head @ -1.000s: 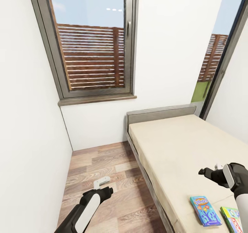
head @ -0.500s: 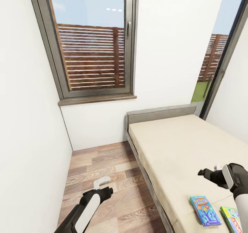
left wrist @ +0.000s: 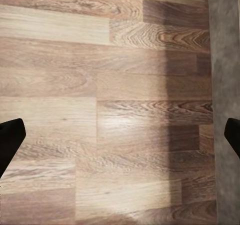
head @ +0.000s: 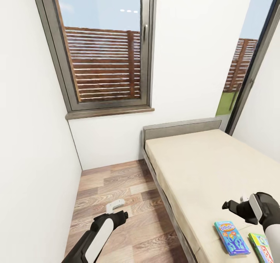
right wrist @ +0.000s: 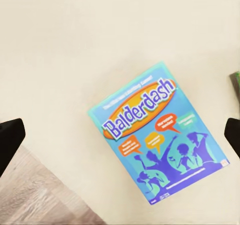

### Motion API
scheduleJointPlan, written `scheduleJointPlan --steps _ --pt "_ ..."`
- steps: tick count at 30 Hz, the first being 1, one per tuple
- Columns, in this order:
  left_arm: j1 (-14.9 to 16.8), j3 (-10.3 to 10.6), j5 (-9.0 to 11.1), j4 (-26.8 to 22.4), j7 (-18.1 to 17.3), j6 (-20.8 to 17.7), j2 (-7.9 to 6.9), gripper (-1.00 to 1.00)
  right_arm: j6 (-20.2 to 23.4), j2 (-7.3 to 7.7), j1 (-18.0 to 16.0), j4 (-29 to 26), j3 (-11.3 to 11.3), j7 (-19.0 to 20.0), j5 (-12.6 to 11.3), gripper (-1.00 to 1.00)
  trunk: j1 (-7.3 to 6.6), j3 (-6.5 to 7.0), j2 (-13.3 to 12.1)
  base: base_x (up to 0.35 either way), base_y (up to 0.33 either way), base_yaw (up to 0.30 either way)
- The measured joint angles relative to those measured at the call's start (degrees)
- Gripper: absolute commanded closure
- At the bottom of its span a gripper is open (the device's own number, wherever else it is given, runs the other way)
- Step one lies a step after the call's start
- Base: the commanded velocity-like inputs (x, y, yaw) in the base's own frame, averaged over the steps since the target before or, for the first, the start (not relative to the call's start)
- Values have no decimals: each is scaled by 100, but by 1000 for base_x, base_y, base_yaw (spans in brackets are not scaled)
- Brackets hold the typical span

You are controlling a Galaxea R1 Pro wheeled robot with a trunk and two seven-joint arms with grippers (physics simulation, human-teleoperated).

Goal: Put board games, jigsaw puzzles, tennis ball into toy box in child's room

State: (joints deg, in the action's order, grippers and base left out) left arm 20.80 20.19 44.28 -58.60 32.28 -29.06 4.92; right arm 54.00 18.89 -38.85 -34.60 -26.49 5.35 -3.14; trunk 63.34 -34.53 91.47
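Directly beneath the right gripper [right wrist: 120, 135] lies a blue "Balderdash" board game [right wrist: 159, 142], flat and face up on the cream mattress of the bed [head: 202, 165]. From the head view the same blue box [head: 231, 237] sits near the bed's outer edge, with a second board game, a green-white-red box [head: 261, 247], just beside it and partly cut off by the frame. The right gripper [head: 233, 207] hovers above the mattress, a little beyond the blue box, with nothing between its dark fingertips — the jaws stand wide apart in the wrist view.

The left gripper [head: 121, 213] hangs over the wood floor [left wrist: 100, 110] beside the bed frame, jaws likewise spread and empty.

The blue box looks like thin printed cardboard — probably light, stiff across its face, but smooth and somewhat slippery. Lying flush on a soft mattress, it offers little to pinch from above. A sensible hold would likely be across its narrower width, fingers pressed down along the two long edges, or at the edge nearest the bedside, where a finger might slip beneath. Squeezing too hard could dent the lid; too little, and it may slide free.
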Motion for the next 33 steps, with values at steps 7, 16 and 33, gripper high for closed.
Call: scheduleJointPlan --steps 7,16,33 --pt "19 -5 4 35 -2 -18 1 -100 -20 20 -15 399 8 -18 7 -100 0 0 0 0 0 0" --pt "31 -7 -3 60 -2 -31 1 -100 -274 35 2 775 14 -31 5 -100 0 0 0 0 0 0" --pt "33 -8 -8 66 4 -27 2 -100 -547 326 -34 798 -26 -39 -10 -100 0 -6 0 0 0 0"
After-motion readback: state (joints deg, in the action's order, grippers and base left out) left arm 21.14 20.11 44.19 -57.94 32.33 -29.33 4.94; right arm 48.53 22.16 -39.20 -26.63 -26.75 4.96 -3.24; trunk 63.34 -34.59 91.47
